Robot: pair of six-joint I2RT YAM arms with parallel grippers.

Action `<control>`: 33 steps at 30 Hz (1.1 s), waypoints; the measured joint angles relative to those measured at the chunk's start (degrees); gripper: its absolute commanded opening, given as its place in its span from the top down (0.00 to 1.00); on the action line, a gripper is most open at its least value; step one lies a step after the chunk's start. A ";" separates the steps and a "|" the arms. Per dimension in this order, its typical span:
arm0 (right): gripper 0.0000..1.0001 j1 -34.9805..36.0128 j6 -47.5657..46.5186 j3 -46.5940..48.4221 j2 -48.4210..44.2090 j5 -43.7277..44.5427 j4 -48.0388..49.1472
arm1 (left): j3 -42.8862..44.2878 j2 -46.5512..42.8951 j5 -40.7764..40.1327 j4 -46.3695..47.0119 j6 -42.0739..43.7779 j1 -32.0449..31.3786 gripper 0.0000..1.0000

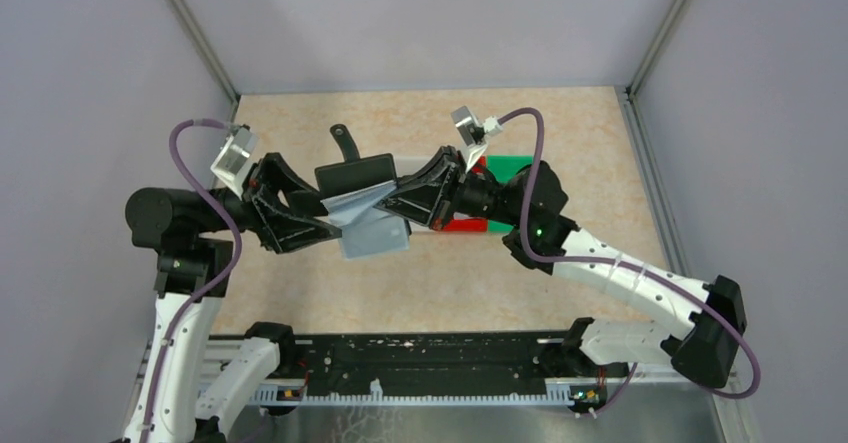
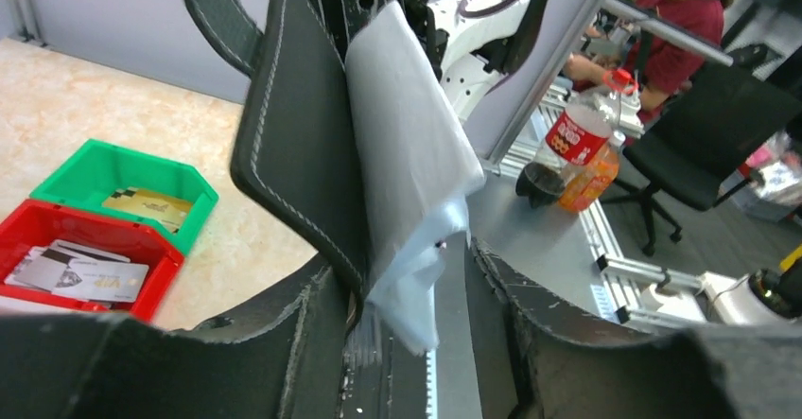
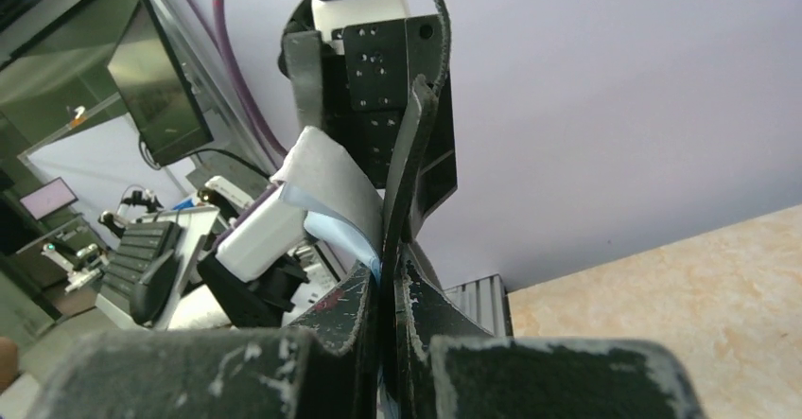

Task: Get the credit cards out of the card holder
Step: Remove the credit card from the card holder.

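Left gripper: half open around the left corner of the card holder; in the left wrist view the folded layers are seen loose between the open jaws.
Card holder: held off the table by the right arm, at mid-table. It is spread open, with the black outer panel towards the far wall and the grey-blue lining hanging towards the near edge. The snap-tab strap points away from the arms.
Right gripper: jaws drawn narrow and pinched on the opposite edge of the card holder; black panel and pale lining are both seen between them in the right wrist view.
Credit cards: a gold card is seen lying in the green bin, and several grey-white cards in the red bin just beside it.
Progress: judged well advanced, since cards of both colours are already binned. No card edge is seen protruding from the slots, but the slot mouths are largely hidden, so an empty holder cannot be confirmed.
Left to do: slots to be checked; any card found to be drawn out and binned.
Obstructions: only the right gripper is occupied with the holder; the left is open. The bins lie partly under the right arm in the top view.
Surroundings: a drinks bottle stands outside the cell.
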 measured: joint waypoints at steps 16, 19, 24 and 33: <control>1.00 -0.42 6.91 0.00 -0.42 -2.95 1.29 | -0.44 -2.40 2.93 -3.52 9.27 0.04 0.93; 1.00 -0.61 7.37 0.00 0.07 -3.08 2.01 | -0.63 -2.89 1.73 -4.68 10.36 0.13 0.93; 1.00 -0.44 6.69 0.02 0.66 -2.91 2.27 | -1.84 -4.20 0.13 -5.53 10.45 0.13 0.81; 1.00 1.84 3.50 1.05 2.32 0.90 0.13 | -2.73 -5.20 -6.10 -10.71 13.20 0.09 0.56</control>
